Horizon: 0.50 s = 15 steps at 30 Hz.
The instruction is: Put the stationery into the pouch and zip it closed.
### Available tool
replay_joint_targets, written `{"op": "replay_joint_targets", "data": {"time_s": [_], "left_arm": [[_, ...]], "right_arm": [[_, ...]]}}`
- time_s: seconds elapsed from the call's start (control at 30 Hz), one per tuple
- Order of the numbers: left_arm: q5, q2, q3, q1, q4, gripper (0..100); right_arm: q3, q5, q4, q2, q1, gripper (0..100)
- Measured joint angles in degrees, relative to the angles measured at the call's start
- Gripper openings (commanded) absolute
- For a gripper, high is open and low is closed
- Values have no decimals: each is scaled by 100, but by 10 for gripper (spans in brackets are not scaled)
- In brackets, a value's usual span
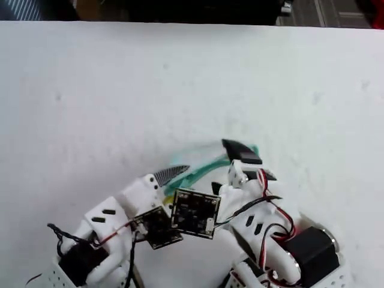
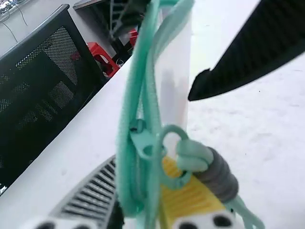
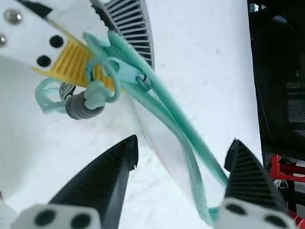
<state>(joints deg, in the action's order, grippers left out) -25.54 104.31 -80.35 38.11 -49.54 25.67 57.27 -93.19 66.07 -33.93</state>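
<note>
Both my arms are in at the 6 o'clock edge of the desk (image 1: 120, 90), and the pouch (image 3: 162, 152) hangs between them, a clear sleeve with a teal zip. My left pincer (image 1: 171, 177) has it: the ribbed grey finger and the yellow pad are clamped on the zip end, and that is the only grip on it right now. The zip slider (image 3: 141, 80) sits just beside that clamp, almost touching my left fingers. Its pull cord (image 3: 76, 109), with a grey bead, dangles off the outer side. Past the slider the two teal tracks run on with a gap between them, so the mouth looks open along that stretch. From above, the pouch stretches off my left pincer toward 2 o'clock, straight to my right pincer (image 3: 183, 148). That one is spread wide, black fingers well apart, gripping nothing. The pouch's teal edge passes down through the gap between them, closer to one finger than the other. I cannot tell whether it brushes that finger. The pouch is held on edge, zip side toward my wrist cameras. Whether its far edge rests on the desk I cannot tell.
</note>
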Motion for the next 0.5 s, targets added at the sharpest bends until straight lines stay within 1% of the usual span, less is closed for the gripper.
{"op": "replay_joint_targets", "data": {"time_s": [0.13, 0.23, 0.37, 0.5], "left_arm": [[0, 0, 0, -9, 123, 21], [0, 0, 0, -18, 264, 22], [167, 0, 0, -18, 325, 24], [721, 0, 0, -246, 536, 24]], "right_arm": [[-457, -158, 325, -9, 158, 197], [-1187, -703, 686, -18, 563, 155], [-2092, -1591, 826, 44, 1204, 160], [-2321, -2207, 791, 53, 1538, 176]]}}
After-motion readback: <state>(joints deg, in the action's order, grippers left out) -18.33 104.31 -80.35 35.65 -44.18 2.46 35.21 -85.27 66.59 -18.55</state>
